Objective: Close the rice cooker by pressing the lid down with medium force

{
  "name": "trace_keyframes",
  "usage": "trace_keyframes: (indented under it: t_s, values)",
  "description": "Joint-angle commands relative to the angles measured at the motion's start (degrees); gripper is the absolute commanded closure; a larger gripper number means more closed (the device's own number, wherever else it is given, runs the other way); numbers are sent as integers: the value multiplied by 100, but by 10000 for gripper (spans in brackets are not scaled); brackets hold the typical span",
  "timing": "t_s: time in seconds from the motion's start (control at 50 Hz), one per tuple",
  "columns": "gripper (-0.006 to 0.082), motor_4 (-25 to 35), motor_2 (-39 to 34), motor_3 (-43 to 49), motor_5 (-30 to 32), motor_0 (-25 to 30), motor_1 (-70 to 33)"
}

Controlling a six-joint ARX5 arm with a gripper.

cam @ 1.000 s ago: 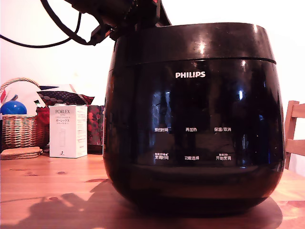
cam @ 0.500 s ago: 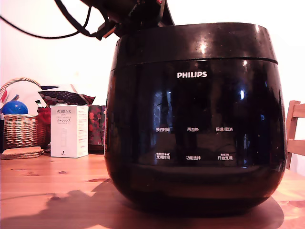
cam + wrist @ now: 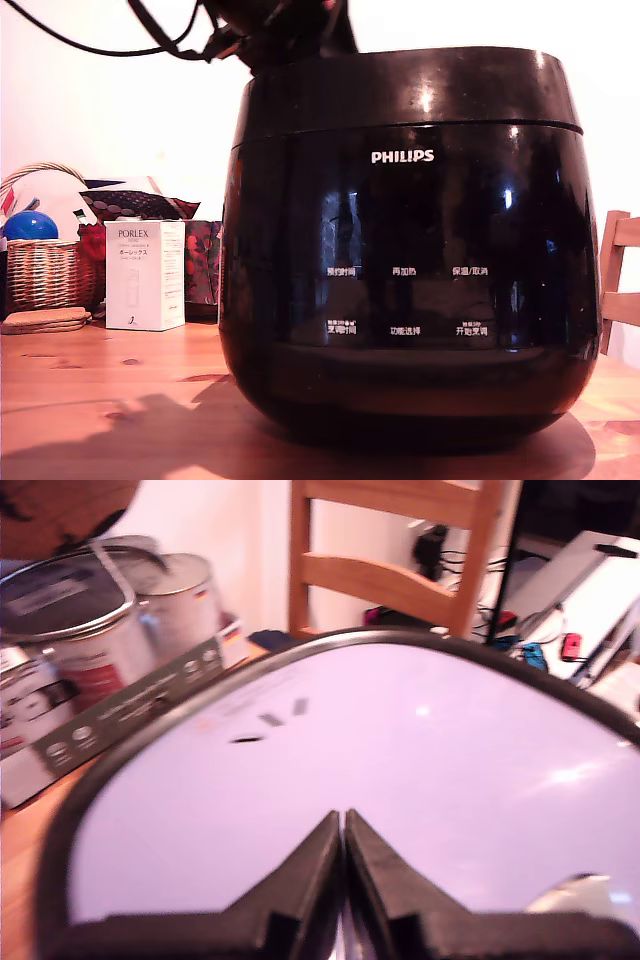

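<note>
The rice cooker (image 3: 400, 290), glossy black with a white PHILIPS logo, fills the middle of the exterior view on a wooden table (image 3: 100, 400). Its lid (image 3: 400, 88) sits down flat on the body, with only a thin seam between them. My gripper (image 3: 290, 28) is a dark mass just above the lid's edge on the exterior view's left, with cables trailing off. In the wrist view the lid's top (image 3: 400, 750) shines pale with a dark rim. The gripper (image 3: 343, 820) is shut, its two fingers pressed together with nothing between them, tips right over the lid. Whether they touch it I cannot tell.
A white PORLEX box (image 3: 144, 275), a wicker basket (image 3: 40, 275) with a blue ball and flat coasters (image 3: 42, 320) stand at the exterior view's left. A wooden chair (image 3: 620, 285) is at its right. The wrist view shows boxed metal tins (image 3: 90, 630) and a chair (image 3: 400, 540) beyond the cooker.
The arm and its cables have risen slightly at the top of the exterior view. Everything in that view shifted a little to the right together a second ago and has held still since.
</note>
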State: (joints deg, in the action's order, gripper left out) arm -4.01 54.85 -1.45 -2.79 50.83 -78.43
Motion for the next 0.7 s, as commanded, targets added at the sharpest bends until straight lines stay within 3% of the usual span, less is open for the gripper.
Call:
trace_keyframes:
  t_s: [0.0,0.26,0.68]
  values:
    - [790,-15,4,0,33,-94,162]
    - [791,-142,4,37,181,-501,686]
    - [790,-317,4,756,334,-1886,1445]
